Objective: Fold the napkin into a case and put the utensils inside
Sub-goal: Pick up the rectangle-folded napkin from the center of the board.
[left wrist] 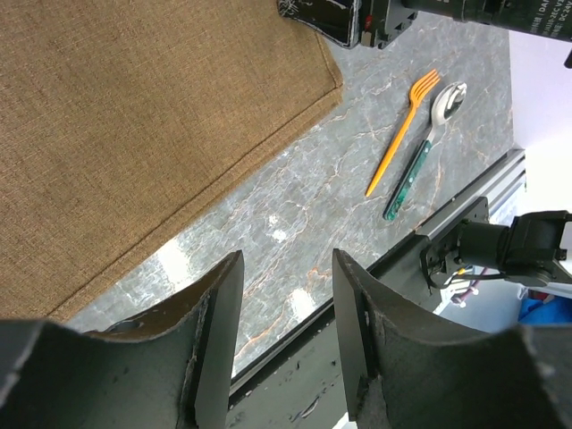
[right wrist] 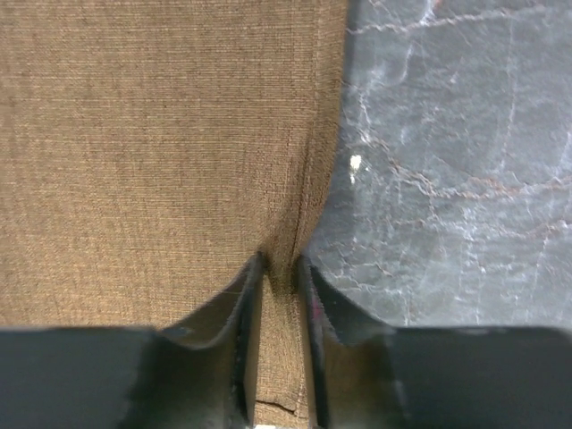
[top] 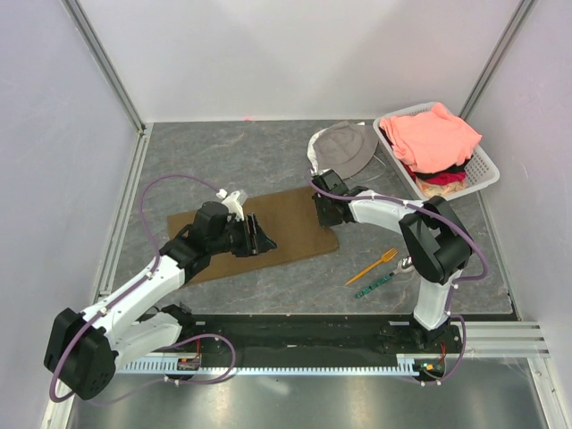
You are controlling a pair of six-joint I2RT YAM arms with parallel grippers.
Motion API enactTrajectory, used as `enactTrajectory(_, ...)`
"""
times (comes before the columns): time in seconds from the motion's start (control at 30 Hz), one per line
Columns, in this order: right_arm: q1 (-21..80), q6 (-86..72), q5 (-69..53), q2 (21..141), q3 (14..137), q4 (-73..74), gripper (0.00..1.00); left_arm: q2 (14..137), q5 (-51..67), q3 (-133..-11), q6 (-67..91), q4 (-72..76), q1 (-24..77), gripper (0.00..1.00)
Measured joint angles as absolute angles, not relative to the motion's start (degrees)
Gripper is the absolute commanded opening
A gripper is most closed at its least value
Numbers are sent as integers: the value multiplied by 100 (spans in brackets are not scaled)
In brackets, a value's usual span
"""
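The napkin (top: 295, 228) is spread flat on the grey veined table (top: 232, 156). Its stitched right-hand hem is pinched between the narrow dark fingers of the right gripper (right wrist: 280, 264), with the coarse brown weave puckered there, a hold judged to be for lifting that edge into the first fold. The left gripper (left wrist: 286, 259) is held partly open above the near edge, gripping nothing, while the thin orange plastic fork (left wrist: 402, 134) and green-handled metal spoon (left wrist: 427, 143) are laid side by side beyond the napkin's corner, clear of the fold.
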State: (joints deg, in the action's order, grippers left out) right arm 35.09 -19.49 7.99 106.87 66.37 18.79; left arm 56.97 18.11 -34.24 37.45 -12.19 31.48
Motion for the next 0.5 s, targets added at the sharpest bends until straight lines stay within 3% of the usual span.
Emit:
enactTrajectory(0.2, 3498, -1868, 561, 10715, 6628, 1682, 0, 5771, 1802, -3444, 3778, -1234, 3148, 51)
enactTrajectory(0.5, 3503, -1715, 318, 10720, 6657, 1636, 0, 6029, 1535, -3531, 4012, -1238, 3120, 49)
